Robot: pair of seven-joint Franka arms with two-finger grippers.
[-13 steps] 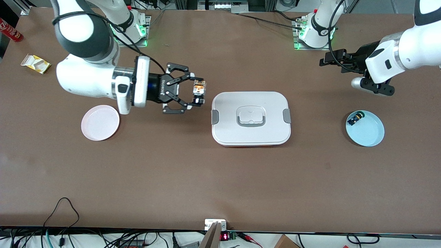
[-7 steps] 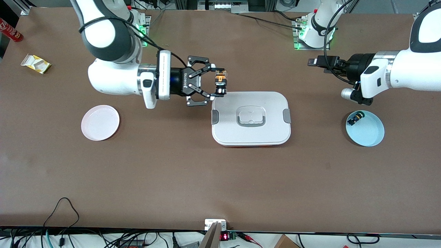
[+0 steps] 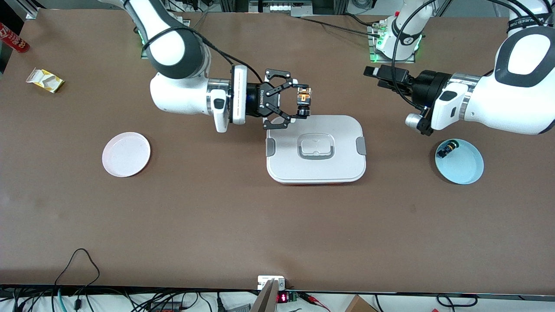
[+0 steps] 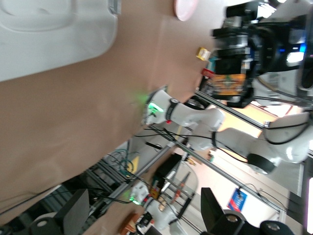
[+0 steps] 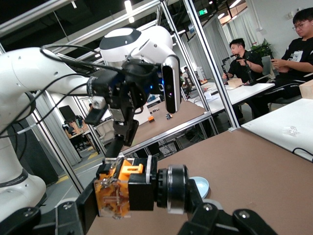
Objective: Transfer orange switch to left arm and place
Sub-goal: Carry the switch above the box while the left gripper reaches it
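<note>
My right gripper (image 3: pixel 302 103) is shut on the orange switch (image 3: pixel 304 99) and holds it in the air over the box's (image 3: pixel 315 173) edge nearest the robot bases. In the right wrist view the orange switch (image 5: pixel 117 193) lies sideways between the gripper's (image 5: pixel 142 196) jaws, orange and tan end out and black barrel beside it. My left gripper (image 3: pixel 376 76) hangs open and empty above the table toward the left arm's end, pointing at the switch. The left wrist view shows its own dark fingers (image 4: pixel 73 220) spread wide, and the orange switch (image 4: pixel 230 83) farther off.
A blue plate (image 3: pixel 466 167) with a small black switch (image 3: pixel 448 148) lies under the left arm. A pink plate (image 3: pixel 126 154) sits toward the right arm's end. A yellow packet (image 3: pixel 44 79) and a red can (image 3: pixel 13 38) lie at that end's corner by the bases.
The right arm has carried the switch from just beside the box, on the pink plate's side, toward the left arm's end, over the box's edge. The left gripper has swung inward toward it.
</note>
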